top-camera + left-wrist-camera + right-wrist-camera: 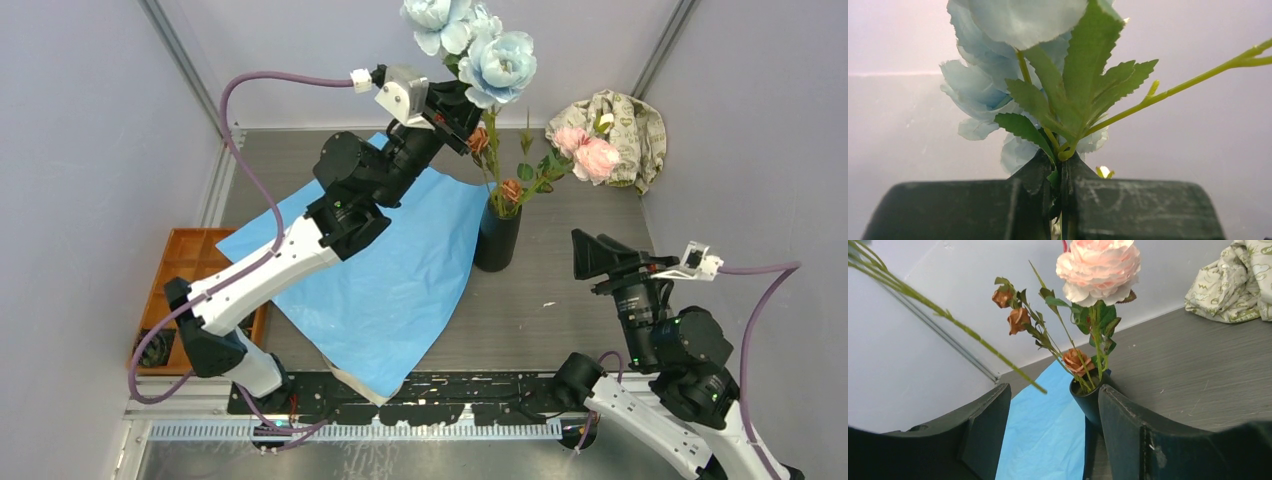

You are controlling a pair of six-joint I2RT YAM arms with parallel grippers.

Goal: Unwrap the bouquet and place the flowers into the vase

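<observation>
The unwrapped blue paper [380, 270] is lying flat on the table's left half. Above its far edge the left gripper [465, 110] is clamping the stem [948, 317] of the blue flower [495, 60], jaws pressed together on it just under the leaves [1073, 95]. It is holding that flower high, up and slightly left of the vase [497, 240], which is standing upright at the paper's right edge. The stem's long axis is slanting down and rightward toward the rim. In the right wrist view its free end is stopping just left of the mouth, apparently not yet inside, so the left arm is the nearer one and the drop looks to depend on bringing that end over the opening. The pink flower [590, 155] and small orange-brown ones are already sitting in the vase. Further right the right gripper [582, 256] is hovering with jaws apart and empty, pointing at the vase. At the back right the cloth [620, 125] is lying crumpled. No brand or writing is readable, only faint scratches on a left finger [1143, 205].
</observation>
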